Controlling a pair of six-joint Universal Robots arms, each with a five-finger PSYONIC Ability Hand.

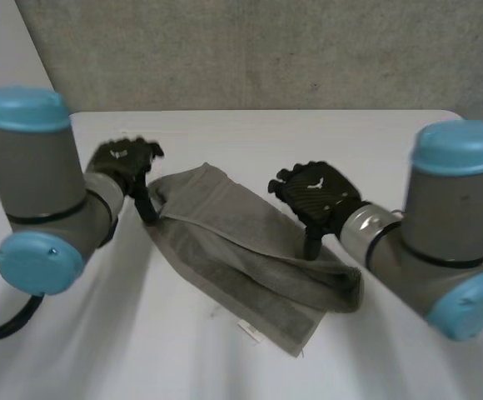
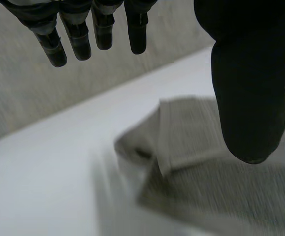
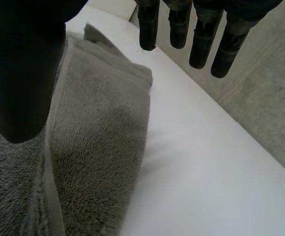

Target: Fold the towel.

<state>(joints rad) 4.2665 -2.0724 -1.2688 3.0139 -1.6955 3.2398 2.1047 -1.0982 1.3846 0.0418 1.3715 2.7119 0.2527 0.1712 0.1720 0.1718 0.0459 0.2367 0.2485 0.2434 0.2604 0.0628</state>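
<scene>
A white table [image 1: 250, 133] fills the scene. On it lies one grey towel [image 1: 241, 250], doubled over lengthwise into a long band, and a lower layer shows along its near edge. Its long axis runs on a diagonal. The near end points toward the right arm [image 1: 450, 225] and the far end toward the left arm [image 1: 42, 192]. A small white tag [image 1: 246, 330] sits at the near edge.

There are two hands, one at each end of the band. The right hand [image 1: 316, 193] hovers over the nearer half. In the right wrist view its thumb [image 3: 24, 64] hangs above the towel [image 3: 103, 147], and its straight fingers [image 3: 201, 39] are spread over bare table beyond the towel's edge, holding nothing.

Farther back, the left hand [image 1: 125, 162] is at the towel's far end. In the left wrist view its fingers [image 2: 78, 42] are straight and well apart from the thumb [image 2: 250, 88], released, with the crumpled towel end [image 2: 196, 128] below.

A grey wall [image 1: 266, 50] rises behind the table.
</scene>
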